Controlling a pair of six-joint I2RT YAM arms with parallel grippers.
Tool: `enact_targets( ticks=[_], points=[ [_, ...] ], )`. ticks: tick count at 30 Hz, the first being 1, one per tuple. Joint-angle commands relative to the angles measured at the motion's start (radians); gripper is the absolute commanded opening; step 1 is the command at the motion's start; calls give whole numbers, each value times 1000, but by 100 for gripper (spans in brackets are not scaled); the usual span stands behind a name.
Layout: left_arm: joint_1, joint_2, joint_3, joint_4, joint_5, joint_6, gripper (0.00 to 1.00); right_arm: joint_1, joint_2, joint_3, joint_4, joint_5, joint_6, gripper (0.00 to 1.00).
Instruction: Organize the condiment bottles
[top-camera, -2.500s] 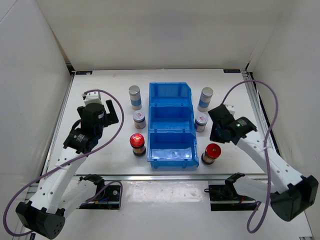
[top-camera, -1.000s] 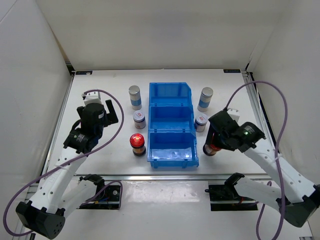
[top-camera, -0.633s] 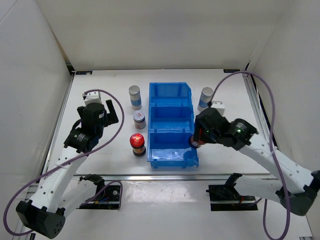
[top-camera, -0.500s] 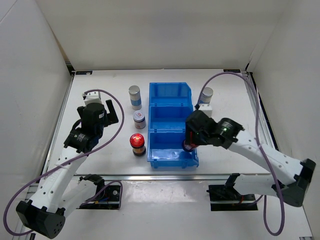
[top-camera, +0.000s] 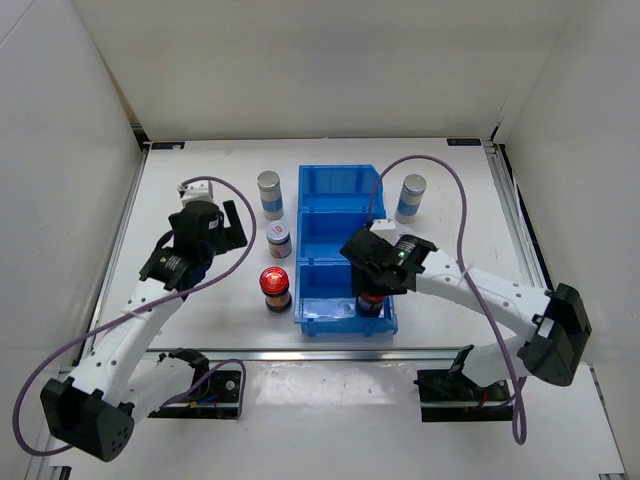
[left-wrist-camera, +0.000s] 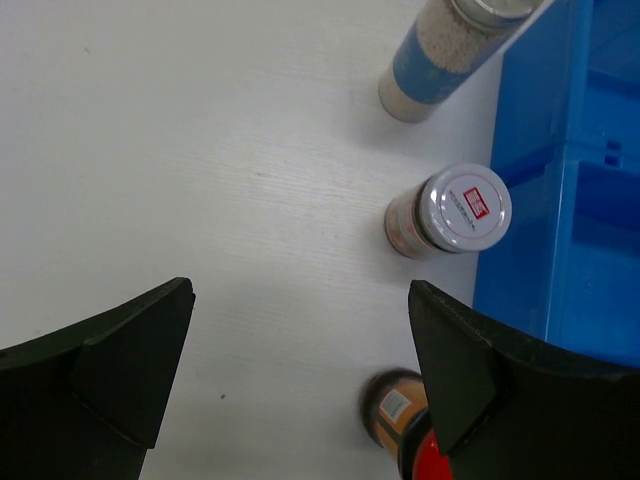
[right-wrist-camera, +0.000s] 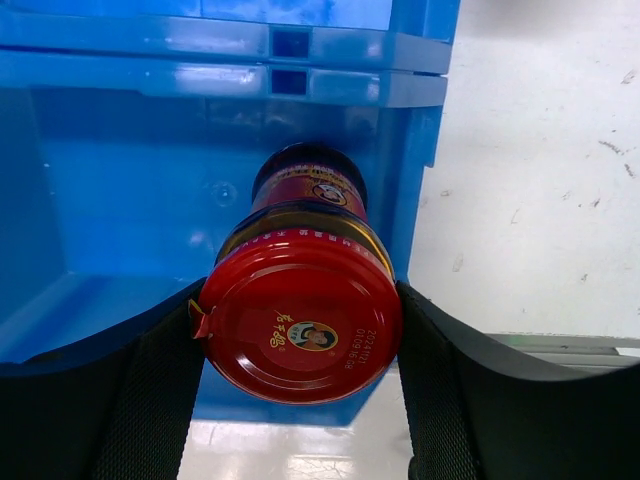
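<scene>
My right gripper (right-wrist-camera: 300, 325) is shut on a dark condiment bottle with a round red cap (right-wrist-camera: 300, 318), one finger (right-wrist-camera: 150, 385) on each side of the cap. It hangs over the near compartment of the blue bin (top-camera: 340, 190), towards its right wall (right-wrist-camera: 418, 150). From above, that gripper (top-camera: 372, 287) mostly hides the bottle (top-camera: 371, 305). My left gripper (left-wrist-camera: 300, 300) is open and empty over bare table. Just ahead of it stand a second red-capped bottle (left-wrist-camera: 405, 432), a short white-lidded one (left-wrist-camera: 458, 208) and a tall grey-capped one (left-wrist-camera: 440, 60).
The three left bottles stand in a row beside the bin's left wall (left-wrist-camera: 560, 220): tall (top-camera: 269, 193), short (top-camera: 279, 240), red-capped (top-camera: 274, 287). Another tall grey-capped bottle (top-camera: 410, 197) stands right of the bin. White walls enclose the table (top-camera: 200, 180).
My right arm lifted the red-capped bottle from the table right of the bin and carried it left, over the near compartment. My left arm shifted slightly towards the left row of bottles.
</scene>
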Motion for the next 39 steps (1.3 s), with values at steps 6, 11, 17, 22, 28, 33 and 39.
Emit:
enact_targets(
  ticks=[6, 11, 17, 22, 28, 33, 39],
  points=[
    [-27, 13, 8, -33, 246, -10, 100, 2, 66, 26, 58, 13, 49, 52],
    [-78, -37, 31, -136, 333, -30, 100, 11, 22, 37, 49, 48, 49, 100],
    [-142, -83, -7, -168, 367, -77, 100, 11, -127, 25, 123, 80, -9, 100],
    [-178, 11, -7, -168, 388, -86, 100, 11, -227, -6, 144, 91, -47, 100],
    [-208, 94, 2, -168, 379, -95, 100, 11, -308, -58, 134, 100, -58, 100],
    [-228, 142, 11, -168, 356, -119, 100, 11, -332, -97, 125, 100, -40, 100],
    [-264, 196, 20, -168, 333, -137, 100, 11, -332, -106, 116, 100, -40, 100]
  ],
)
